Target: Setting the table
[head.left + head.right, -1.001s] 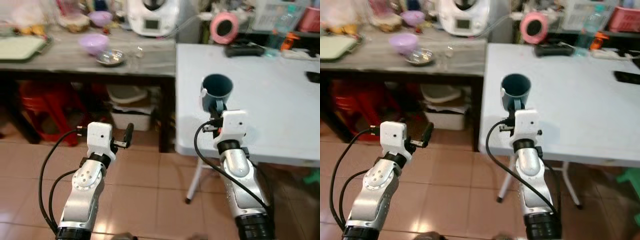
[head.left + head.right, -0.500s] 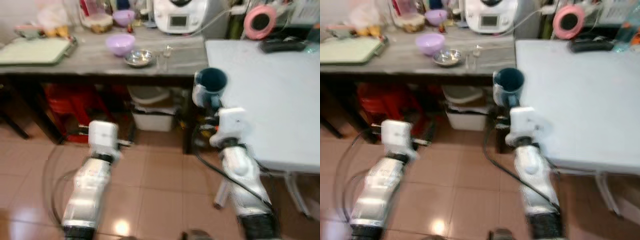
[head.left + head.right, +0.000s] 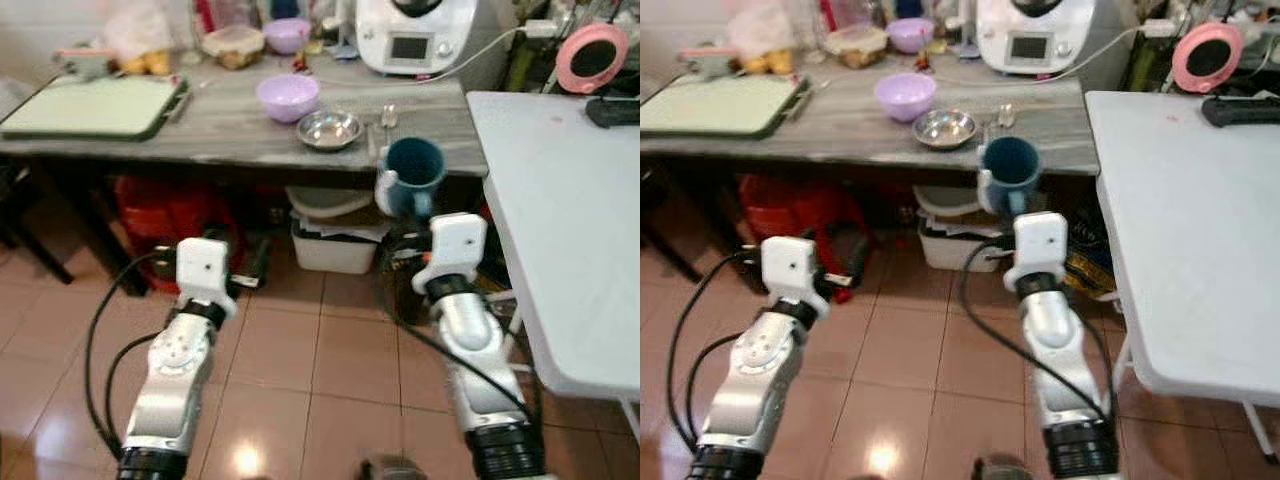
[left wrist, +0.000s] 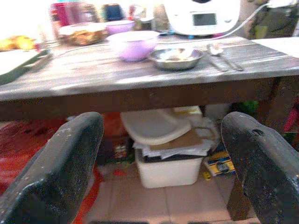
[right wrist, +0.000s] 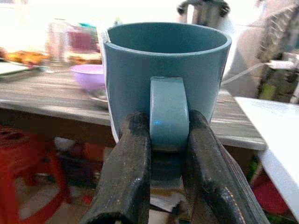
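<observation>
Right claw (image 5: 161, 154) pinches the handle of the teal mug (image 3: 410, 178) between its two black fingers and holds it upright in the air, mouth up, over the tiled floor (image 3: 330, 380) in front of the grey bench (image 3: 250, 125). The mug touches nothing but the fingers. Left claw (image 4: 159, 158) hangs with its fingers spread wide and empty, aimed at the bench's front edge and the white bin (image 4: 170, 168) beneath it.

On the grey bench, probably the one to be set, sit a lilac bowl (image 3: 288, 96), a steel dish (image 3: 330, 129), a spoon (image 3: 388, 117) and a green tray (image 3: 95, 105). The white bench (image 3: 570, 220) lies to the robot's right.

The grip is on the handle alone, so the mug's weight hangs forward of the fingers; a jolt while walking or turning could make it pivot or slip, and a fall onto tile would likely break it. Swinging away from the white bench, the mug could also clip that bench's near corner, which is near the right arm.
</observation>
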`<state>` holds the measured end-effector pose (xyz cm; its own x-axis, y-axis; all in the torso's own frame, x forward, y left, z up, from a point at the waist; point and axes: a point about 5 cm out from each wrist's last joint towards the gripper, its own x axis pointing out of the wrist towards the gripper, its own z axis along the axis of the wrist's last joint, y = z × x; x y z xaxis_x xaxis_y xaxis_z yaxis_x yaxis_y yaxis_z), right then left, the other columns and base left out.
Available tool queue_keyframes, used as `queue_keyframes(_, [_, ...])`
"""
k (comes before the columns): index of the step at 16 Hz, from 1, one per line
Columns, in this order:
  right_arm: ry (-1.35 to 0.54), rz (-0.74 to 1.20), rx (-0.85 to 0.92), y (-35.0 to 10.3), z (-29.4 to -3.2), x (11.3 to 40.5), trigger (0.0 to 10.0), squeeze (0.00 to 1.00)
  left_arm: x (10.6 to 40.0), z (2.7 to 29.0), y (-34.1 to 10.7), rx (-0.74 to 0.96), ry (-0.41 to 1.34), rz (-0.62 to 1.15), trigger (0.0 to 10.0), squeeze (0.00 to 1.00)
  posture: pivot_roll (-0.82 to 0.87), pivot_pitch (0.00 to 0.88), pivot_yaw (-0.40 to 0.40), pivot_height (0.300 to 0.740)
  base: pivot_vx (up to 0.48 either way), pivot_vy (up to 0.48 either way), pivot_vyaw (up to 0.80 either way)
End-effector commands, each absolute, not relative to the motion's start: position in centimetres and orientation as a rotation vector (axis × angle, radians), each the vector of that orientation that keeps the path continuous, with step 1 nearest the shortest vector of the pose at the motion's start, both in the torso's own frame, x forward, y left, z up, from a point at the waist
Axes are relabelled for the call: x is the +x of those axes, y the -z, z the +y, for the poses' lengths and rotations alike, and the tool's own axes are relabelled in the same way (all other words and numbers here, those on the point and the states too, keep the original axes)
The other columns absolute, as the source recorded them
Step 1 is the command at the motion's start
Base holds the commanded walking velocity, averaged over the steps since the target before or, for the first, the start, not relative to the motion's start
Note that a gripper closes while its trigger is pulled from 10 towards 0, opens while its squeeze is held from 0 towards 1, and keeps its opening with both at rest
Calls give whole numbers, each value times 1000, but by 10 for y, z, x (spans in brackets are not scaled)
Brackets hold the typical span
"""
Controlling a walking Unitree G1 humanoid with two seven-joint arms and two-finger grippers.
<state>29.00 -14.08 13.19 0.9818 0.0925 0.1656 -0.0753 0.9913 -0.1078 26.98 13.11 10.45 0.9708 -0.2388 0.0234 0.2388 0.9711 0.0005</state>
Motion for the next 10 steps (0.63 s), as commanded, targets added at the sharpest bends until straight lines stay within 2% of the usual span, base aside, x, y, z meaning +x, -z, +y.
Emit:
queue_keyframes(1, [-58, -170, -93, -134, -147, 293, 10000, 0, 269, 126, -107, -27, 272, -37, 10000, 0, -5, 16, 50, 740, 461, 0, 0])
queue_keyframes(2, [-53, -171, -95, -135, -148, 293, 10000, 0, 268, 125, -106, -46, 280, -35, 10000, 0, -5, 16, 49, 740, 450, 0, 0])
queue_keyframes(7, [-14, -192, -99, -141, -151, 296, 10000, 0, 267, 126, -108, -54, 283, -48, 10000, 0, 1, 11, 44, 740, 0, 0, 0])
queue_keyframes(8, [-8, -196, -101, -141, -153, 296, 10000, 0, 267, 126, -108, -52, 286, -53, 10000, 0, 0, 8, 44, 740, 371, 0, -494])
queue_keyframes(10, [-5, -205, -100, -143, -155, 297, 10000, 0, 266, 125, -109, -56, 294, -61, 10000, 0, -3, 8, 44, 740, 471, 0, 0])
